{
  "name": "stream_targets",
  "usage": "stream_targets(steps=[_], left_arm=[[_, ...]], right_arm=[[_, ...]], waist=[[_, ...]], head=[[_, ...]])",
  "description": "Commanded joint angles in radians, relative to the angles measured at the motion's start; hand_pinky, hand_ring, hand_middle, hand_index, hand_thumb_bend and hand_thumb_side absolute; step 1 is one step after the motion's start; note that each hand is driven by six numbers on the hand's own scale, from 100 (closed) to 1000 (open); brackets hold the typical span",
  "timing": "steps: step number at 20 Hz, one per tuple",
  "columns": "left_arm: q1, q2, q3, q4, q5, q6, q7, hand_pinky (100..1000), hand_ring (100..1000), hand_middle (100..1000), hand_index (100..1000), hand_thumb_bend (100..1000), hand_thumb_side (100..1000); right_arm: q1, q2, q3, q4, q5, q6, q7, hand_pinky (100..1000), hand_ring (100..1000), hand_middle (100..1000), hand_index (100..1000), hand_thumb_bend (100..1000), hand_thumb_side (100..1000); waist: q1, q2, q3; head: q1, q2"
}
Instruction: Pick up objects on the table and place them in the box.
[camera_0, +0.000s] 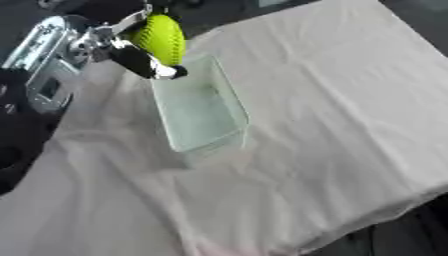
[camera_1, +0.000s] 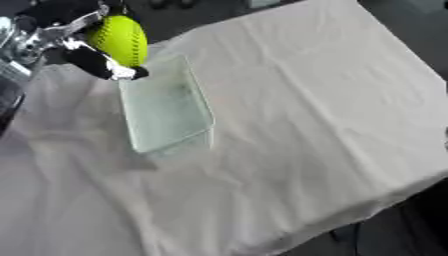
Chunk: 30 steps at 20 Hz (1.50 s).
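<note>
One hand is in view — the left hand (camera_0: 131, 52), its fingers (camera_0: 149, 65) curled round a yellow-green ball (camera_0: 160, 39). It holds the ball above the far end of the clear box (camera_0: 199, 107), which sits on the white-clothed counter (camera_0: 332, 110).

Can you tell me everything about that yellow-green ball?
The ball is bright yellow-green and round, with thin stitched-looking lines curving across it, like a softball. The robot's left hand holds it up off the table, black fingers curled under and around it. It hangs at the far-left end of the clear plastic box, just above its rim, not yet inside. Only the hand touches it.
</note>
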Motion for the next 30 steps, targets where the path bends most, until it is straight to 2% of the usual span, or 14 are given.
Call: stream_targets(steps=[1,11,15,19,20,21,22,23,24,25,26,27,30], left_arm=[[-0.030,0.003,0.000,0.004,-0.017,-0.011,-0.001,100,131,475,427,339,472],[-0.062,-0.036,-0.029,0.028,-0.051,-0.041,-0.029,100,167,486,441,372,508],[-0.064,-0.033,-0.030,0.025,-0.075,-0.046,-0.046,100,247,535,482,514,633],[-0.066,-0.030,-0.027,0.018,-0.100,-0.054,-0.053,100,333,608,535,563,765],[-0.066,-0.030,-0.027,0.019,-0.100,-0.057,-0.056,200,388,674,596,610,836],[-0.067,-0.030,-0.026,0.019,-0.100,-0.059,-0.060,373,476,767,655,633,923],[-0.068,-0.030,-0.026,0.021,-0.097,-0.061,-0.066,476,530,826,705,656,969],[-0.068,-0.030,-0.026,0.023,-0.094,-0.064,-0.072,638,672,955,820,699,1000],[-0.069,-0.030,-0.027,0.025,-0.088,-0.068,-0.083,729,769,1000,901,716,1000],[-0.070,-0.030,-0.026,0.028,-0.080,-0.073,-0.097,775,809,1000,938,727,1000],[-0.070,-0.030,-0.026,0.030,-0.072,-0.078,-0.111,930,930,1000,1000,755,1000],[-0.071,-0.030,-0.024,0.031,-0.061,-0.082,-0.123,994,986,1000,1000,788,1000],[-0.074,-0.029,-0.016,0.026,-0.035,-0.089,-0.131,1000,1000,1000,1000,820,1000]], right_arm=[[-0.018,-0.011,-0.007,-0.016,-0.005,-0.004,0.002,625,717,784,874,100,1000],[-0.024,-0.010,-0.004,-0.009,-0.009,-0.008,0.006,624,717,784,875,100,1000],[-0.022,-0.010,-0.006,-0.005,-0.010,-0.008,0.005,624,717,783,875,100,1000],[-0.021,-0.010,-0.006,-0.002,-0.011,-0.009,0.005,624,717,783,875,100,1000],[-0.020,-0.010,-0.006,-0.002,-0.011,-0.009,0.005,624,717,784,875,100,1000],[-0.020,-0.010,-0.006,-0.002,-0.011,-0.009,0.005,624,717,784,875,100,1000],[-0.019,-0.010,-0.007,-0.002,-0.011,-0.010,0.005,624,717,784,875,100,1000],[-0.019,-0.010,-0.007,-0.002,-0.011,-0.010,0.005,624,717,784,875,100,1000],[-0.019,-0.010,-0.007,-0.001,-0.011,-0.010,0.005,624,717,784,875,100,1000],[-0.018,-0.010,-0.007,-0.001,-0.011,-0.010,0.005,624,717,784,875,100,1000],[-0.018,-0.010,-0.007,-0.001,-0.012,-0.010,0.005,625,717,784,876,100,1000],[-0.018,-0.009,-0.007,-0.001,-0.012,-0.010,0.005,625,717,784,876,100,1000],[-0.017,-0.009,-0.007,0.000,-0.013,-0.011,0.005,625,718,784,876,100,1000]], waist=[[-0.006,-0.011,-0.003],[-0.005,-0.012,-0.006],[-0.004,-0.014,-0.006],[-0.004,-0.016,-0.004],[-0.004,-0.017,-0.004],[-0.005,-0.017,-0.004],[-0.005,-0.017,-0.004],[-0.006,-0.018,-0.004],[-0.006,-0.018,-0.005],[-0.007,-0.019,-0.005],[-0.007,-0.019,-0.005],[-0.007,-0.019,-0.005],[-0.008,-0.020,-0.004]], head=[[0.012,-0.015],[0.011,-0.006],[0.010,-0.005],[0.011,-0.005],[0.011,-0.004],[0.011,-0.004],[0.011,-0.003],[0.011,-0.003],[0.011,-0.002],[0.010,-0.002],[0.010,-0.001],[0.010,-0.001],[0.010,0.000]])
